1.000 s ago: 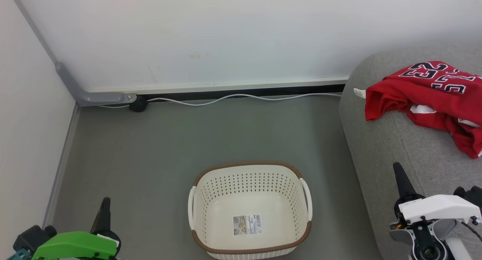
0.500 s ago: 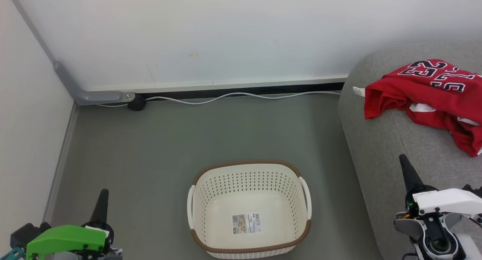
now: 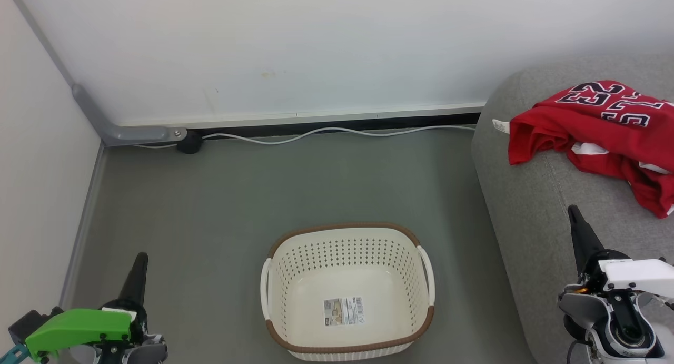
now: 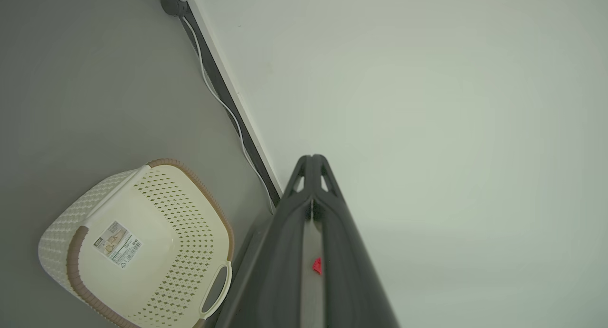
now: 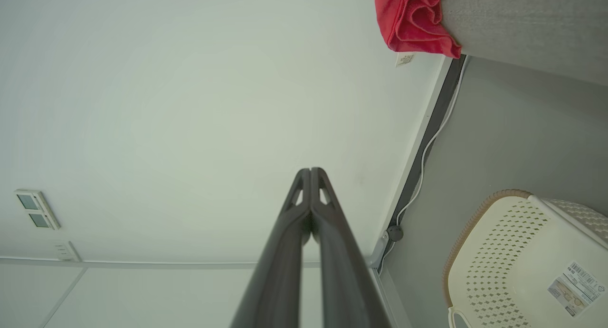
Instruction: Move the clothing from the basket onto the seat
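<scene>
The left gripper [image 3: 141, 258] is hanging over the floor [image 3: 263, 195], fingers pressed together and empty; the basket [image 3: 347, 228] is sitting bare but for a label [image 3: 343, 311]. Over the seat [image 3: 532, 206] the right gripper [image 3: 574, 212], likewise pressed shut, is hovering apart from the clothing [image 3: 595, 127] heaped there, so finishing well probably means drawing both arms clear without snagging fabric.
</scene>
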Controlling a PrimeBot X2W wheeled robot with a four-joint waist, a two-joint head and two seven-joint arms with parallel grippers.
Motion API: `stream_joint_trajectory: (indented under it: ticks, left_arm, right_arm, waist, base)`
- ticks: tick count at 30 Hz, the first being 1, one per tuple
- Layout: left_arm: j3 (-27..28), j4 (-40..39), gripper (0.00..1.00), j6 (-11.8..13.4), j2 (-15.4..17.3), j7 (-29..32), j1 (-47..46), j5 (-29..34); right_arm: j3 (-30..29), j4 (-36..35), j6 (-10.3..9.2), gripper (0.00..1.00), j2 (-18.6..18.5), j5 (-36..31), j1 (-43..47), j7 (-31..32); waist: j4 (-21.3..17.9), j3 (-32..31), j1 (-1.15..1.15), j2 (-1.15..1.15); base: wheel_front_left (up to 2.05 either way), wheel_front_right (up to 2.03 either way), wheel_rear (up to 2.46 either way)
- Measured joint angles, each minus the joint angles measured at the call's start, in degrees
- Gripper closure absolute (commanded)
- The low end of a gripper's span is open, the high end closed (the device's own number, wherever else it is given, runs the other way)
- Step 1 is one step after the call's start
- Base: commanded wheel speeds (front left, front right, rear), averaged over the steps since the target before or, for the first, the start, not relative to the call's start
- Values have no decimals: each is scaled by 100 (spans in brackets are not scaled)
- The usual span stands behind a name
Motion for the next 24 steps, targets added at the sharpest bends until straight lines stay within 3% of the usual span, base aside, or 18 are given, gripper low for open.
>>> stream_joint_trajectory:
  ticks: [12,24]
  left_arm:
    - [203,94,100,-152,-82,181,-182,-733]
    - [223,127,100,-153,-98,182,-220,-767]
  right_arm:
    - [-218,64,133,100,23,857,-159,194]
    - [-225,85,134,100,35,887,-183,197]
  waist:
    - [-17,25,0,0]
    - [-17,24,0,0]
  base:
    - [0,0,0]
    - [0,0,0]
